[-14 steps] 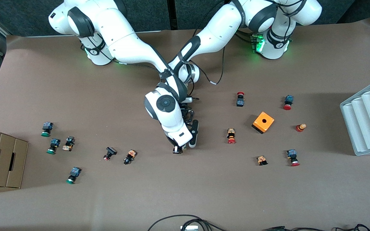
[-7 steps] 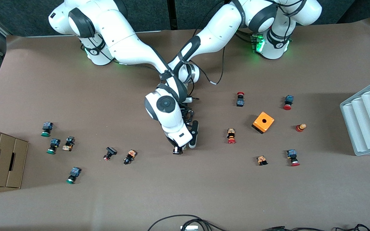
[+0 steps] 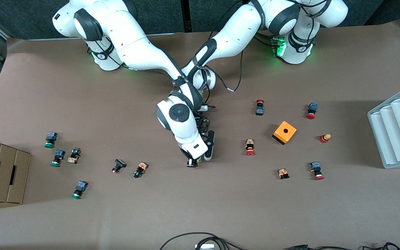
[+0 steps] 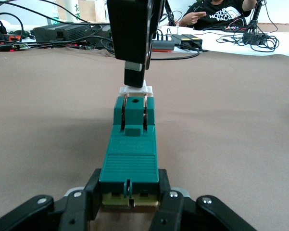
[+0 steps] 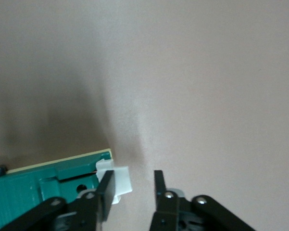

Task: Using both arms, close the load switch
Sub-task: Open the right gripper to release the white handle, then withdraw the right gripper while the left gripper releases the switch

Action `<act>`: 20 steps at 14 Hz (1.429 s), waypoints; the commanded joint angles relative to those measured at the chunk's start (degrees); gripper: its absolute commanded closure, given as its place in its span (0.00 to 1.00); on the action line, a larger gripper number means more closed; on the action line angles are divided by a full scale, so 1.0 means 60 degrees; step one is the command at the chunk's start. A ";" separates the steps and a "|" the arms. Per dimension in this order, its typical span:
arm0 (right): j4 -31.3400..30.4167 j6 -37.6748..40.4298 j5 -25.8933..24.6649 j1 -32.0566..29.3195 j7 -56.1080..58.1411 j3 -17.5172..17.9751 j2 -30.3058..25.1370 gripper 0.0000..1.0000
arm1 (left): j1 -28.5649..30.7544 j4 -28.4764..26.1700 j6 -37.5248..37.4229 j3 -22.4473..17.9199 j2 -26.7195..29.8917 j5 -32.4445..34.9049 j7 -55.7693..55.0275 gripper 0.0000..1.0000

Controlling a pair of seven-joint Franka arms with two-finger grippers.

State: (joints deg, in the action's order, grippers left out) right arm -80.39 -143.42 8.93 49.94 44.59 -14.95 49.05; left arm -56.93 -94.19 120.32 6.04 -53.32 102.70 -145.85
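Observation:
The load switch, a narrow dark-green block, lies on the brown table near the middle, its white tab at the end nearer the front camera. My left gripper is shut on the switch's other end; in the front view it is mostly hidden under the right arm. My right gripper stands at the tab end. In the right wrist view it is open, one finger against the tab, the other over bare table. The left wrist view shows that finger on the tab.
An orange cube with a hole and several red-capped push-buttons lie toward the left arm's end. Green-capped and other buttons lie toward the right arm's end. A white tray and cardboard boxes sit at the table's ends.

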 commanded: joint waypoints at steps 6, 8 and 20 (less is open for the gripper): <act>0.0230 0.0671 0.0299 -0.0105 -0.0327 0.0001 -0.0850 0.00 | -0.0063 0.0097 0.0103 -0.0084 -0.0195 0.0109 0.0007 0.55; 0.0230 0.1035 0.0707 -0.0310 -0.0997 0.0001 -0.1244 0.00 | -0.0063 0.0126 0.0103 -0.0069 -0.0151 0.0095 0.0007 0.00; 0.0054 0.3641 0.1160 -0.0938 -0.3506 -0.1259 -0.3398 0.00 | -0.0107 0.0127 0.0176 0.0033 0.0610 -0.2141 0.2622 0.00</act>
State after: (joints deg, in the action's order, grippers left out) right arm -78.84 -124.85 12.83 46.16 23.71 -22.38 31.49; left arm -57.05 -93.09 120.78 6.43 -52.46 94.94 -137.63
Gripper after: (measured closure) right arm 0.000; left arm 0.000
